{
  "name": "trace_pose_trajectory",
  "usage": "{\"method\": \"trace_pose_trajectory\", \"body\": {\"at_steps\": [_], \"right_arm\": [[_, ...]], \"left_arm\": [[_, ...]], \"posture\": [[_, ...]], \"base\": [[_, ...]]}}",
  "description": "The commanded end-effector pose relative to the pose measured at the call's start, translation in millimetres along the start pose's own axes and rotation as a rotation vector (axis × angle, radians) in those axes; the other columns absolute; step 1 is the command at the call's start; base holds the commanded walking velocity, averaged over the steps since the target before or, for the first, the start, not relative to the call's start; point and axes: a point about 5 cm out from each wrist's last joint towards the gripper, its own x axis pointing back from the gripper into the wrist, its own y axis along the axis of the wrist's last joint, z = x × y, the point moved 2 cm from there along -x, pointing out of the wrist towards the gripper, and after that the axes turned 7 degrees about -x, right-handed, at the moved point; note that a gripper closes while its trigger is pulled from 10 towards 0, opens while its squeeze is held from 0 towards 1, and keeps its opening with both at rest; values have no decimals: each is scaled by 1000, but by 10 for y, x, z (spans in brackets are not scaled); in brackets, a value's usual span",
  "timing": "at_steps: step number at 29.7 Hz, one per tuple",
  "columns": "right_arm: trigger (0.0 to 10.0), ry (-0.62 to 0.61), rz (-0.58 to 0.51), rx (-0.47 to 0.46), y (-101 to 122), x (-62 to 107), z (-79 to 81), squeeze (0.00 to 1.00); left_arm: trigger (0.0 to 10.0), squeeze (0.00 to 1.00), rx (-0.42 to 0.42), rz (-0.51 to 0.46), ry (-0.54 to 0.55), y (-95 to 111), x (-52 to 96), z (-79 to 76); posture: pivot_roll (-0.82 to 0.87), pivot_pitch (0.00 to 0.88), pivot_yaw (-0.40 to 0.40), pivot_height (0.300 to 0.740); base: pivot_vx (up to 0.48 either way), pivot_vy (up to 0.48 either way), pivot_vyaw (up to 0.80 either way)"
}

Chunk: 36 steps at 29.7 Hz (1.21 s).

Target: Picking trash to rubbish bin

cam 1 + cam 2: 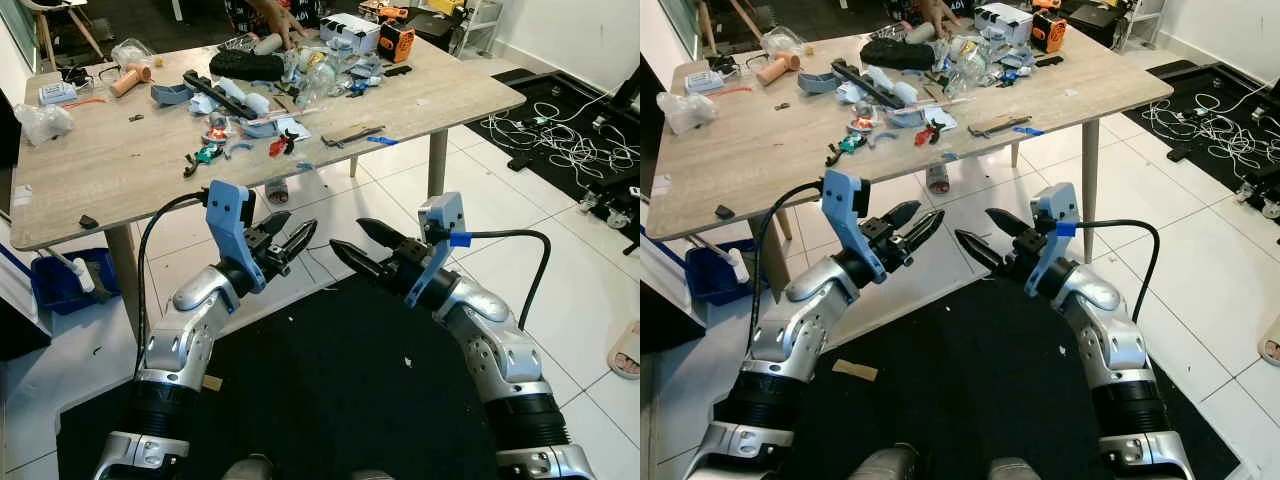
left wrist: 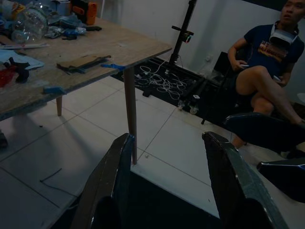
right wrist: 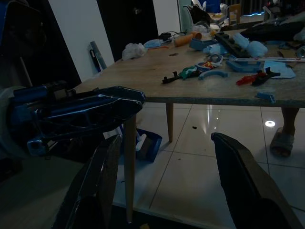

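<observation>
Wooden table (image 1: 110, 170) is piled with clutter, and your left gripper (image 1: 290, 238) and right gripper (image 1: 362, 243) hang parted and empty, so step closer before reaching for anything

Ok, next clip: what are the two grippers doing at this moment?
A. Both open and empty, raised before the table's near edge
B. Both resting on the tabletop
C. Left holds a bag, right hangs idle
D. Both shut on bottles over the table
A: the left gripper and right gripper stand open with nothing between their fingers, short of the wooden table.
</observation>
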Motion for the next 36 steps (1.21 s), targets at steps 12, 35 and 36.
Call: {"method": "trace_pose_trajectory", "body": {"at_steps": [12, 35, 36], "right_arm": [[10000, -21, -10, -24, -14, 33, -28, 0], [10000, -23, -10, -26, -9, 39, -7, 0], [10000, -24, -10, -28, -12, 40, -6, 0]], "left_arm": [[10000, 0, -14, 15, -12, -37, 11, -8], [10000, 0, -16, 8, -20, -28, 32, -23], [10000, 0, -16, 8, -21, -30, 33, -25]], "posture": [[-103, 0, -4, 740], [-93, 0, -9, 740], [-93, 0, -8, 740]], "base": [[0, 0, 0], [0, 0, 0], [0, 0, 0]]}}
